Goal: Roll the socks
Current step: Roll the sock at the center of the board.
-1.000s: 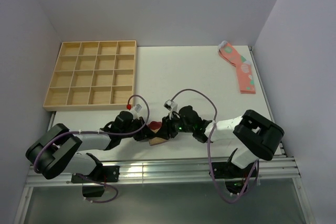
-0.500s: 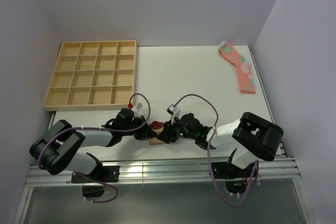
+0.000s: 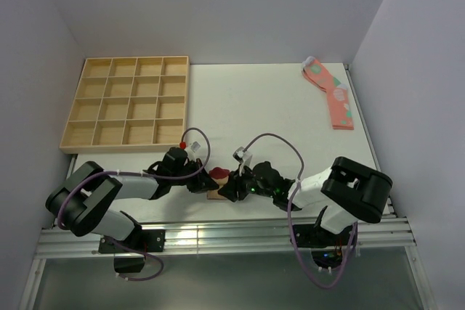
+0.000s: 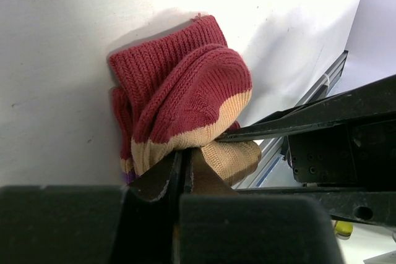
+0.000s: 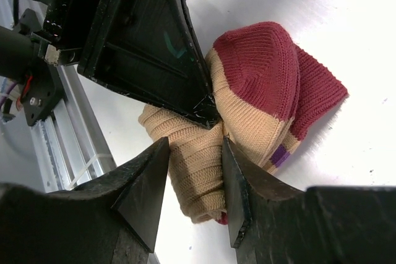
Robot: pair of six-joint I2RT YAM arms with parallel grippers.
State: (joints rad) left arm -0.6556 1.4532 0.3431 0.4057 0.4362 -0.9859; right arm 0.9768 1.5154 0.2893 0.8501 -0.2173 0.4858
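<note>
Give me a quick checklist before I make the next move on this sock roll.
1. Grip of left end effector: ok, shut on a tan fold of the tan sock.
2. Grip of right end effector: not closed, part open around the ribbed tan part.
3. Gap between the two end effectors: cannot tell, their tips look nearly touching.
4. Roll compact: not ok, dark red ends bulge loose.
5. Sock on the table: ok, but close to the near edge.
6. Clear of pink spotted socks: ok, they lie at the far right corner.
</note>
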